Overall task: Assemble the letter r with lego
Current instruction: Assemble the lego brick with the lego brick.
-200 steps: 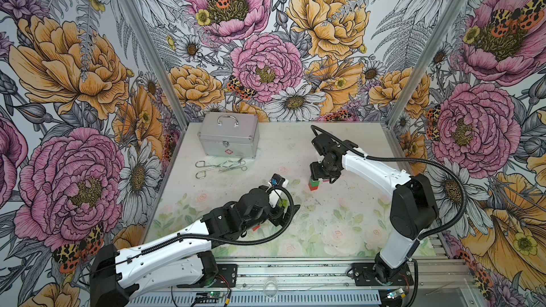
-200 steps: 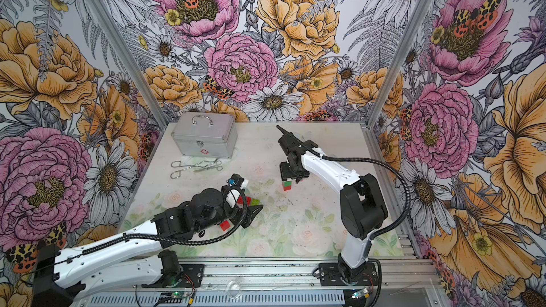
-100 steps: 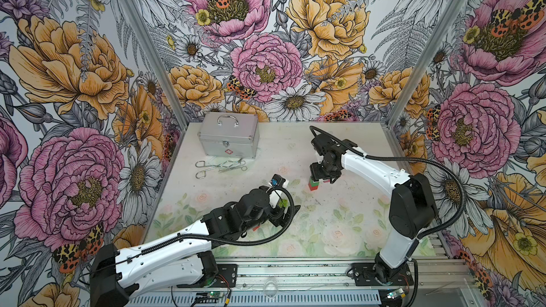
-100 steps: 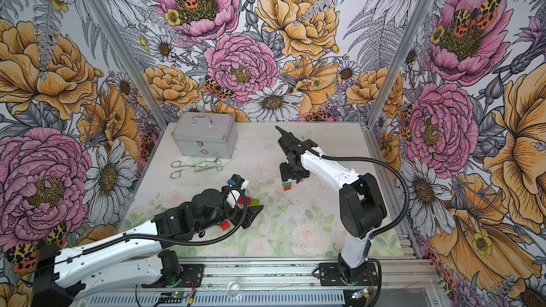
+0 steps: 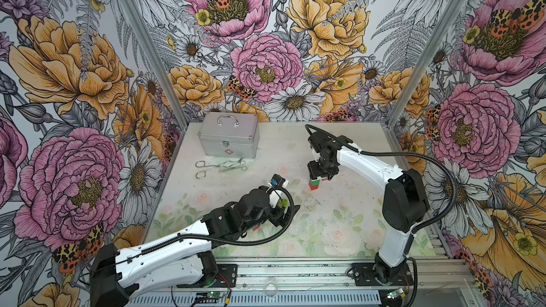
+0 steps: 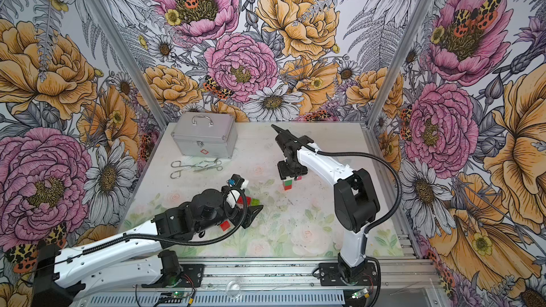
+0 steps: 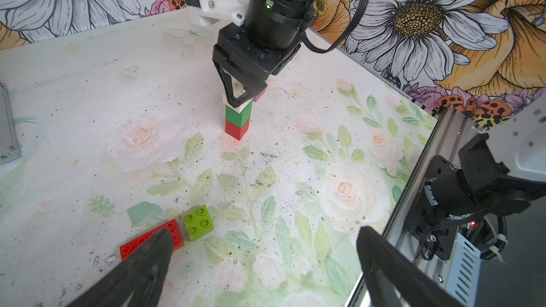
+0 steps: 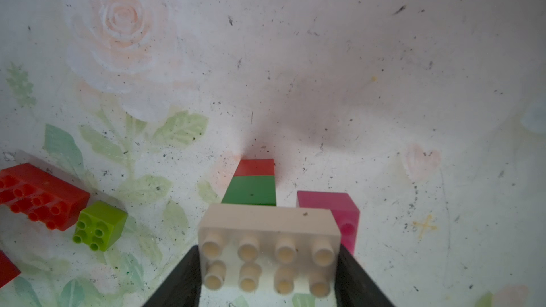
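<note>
Tabletop (image 5: pixel 339 217), white brick (image 8: pixel 267 249) in right hand (image 8: pixel 269 279)

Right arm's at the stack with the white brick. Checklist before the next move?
1. right gripper shut on white brick: ok.
2. white brick fully seated on dark green brick: cannot tell, a finger partly covers the seam.
3. red base brick flat on table, dark green brick square on it: ok.
4. left gripper open, empty, apart from those bricks: ok.
5. pink brick joined to white brick: cannot tell.
6. lime brick loose, well apart from red base brick: ok.
</note>
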